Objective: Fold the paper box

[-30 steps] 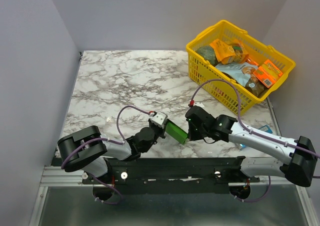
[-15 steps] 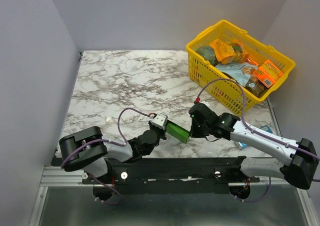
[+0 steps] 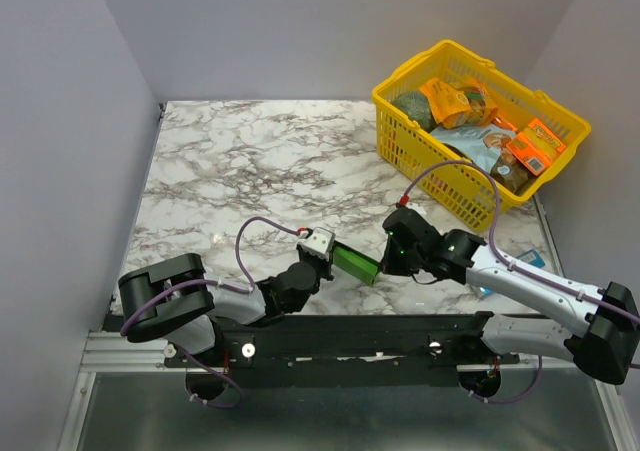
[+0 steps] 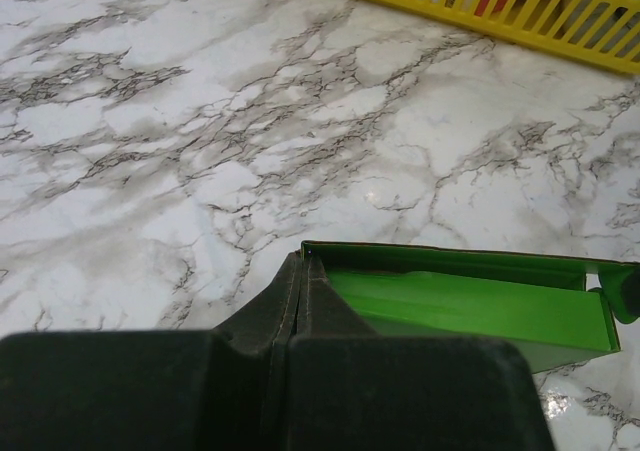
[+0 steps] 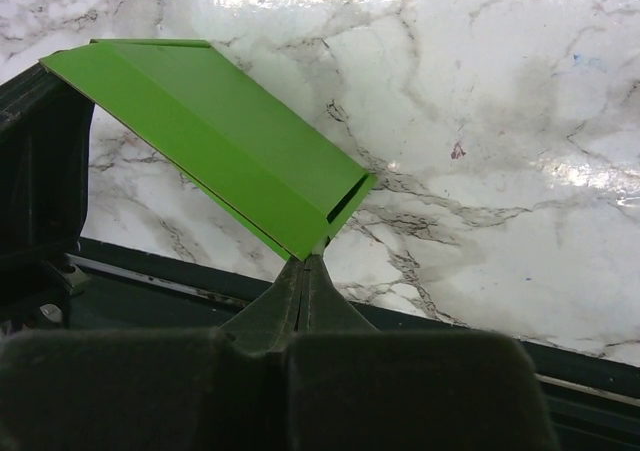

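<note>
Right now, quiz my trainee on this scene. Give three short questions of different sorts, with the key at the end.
1. True or false: the green box lies untouched on the table.
2. Look at the left fingers and the right fingers. Which are shut on the box? A: left only. B: right only. C: both.
3. Fill in: the yellow basket stands at the table's far ____ corner.

Key: 1 false, since it is pinched at both ends. 2 C. 3 right.
</note>
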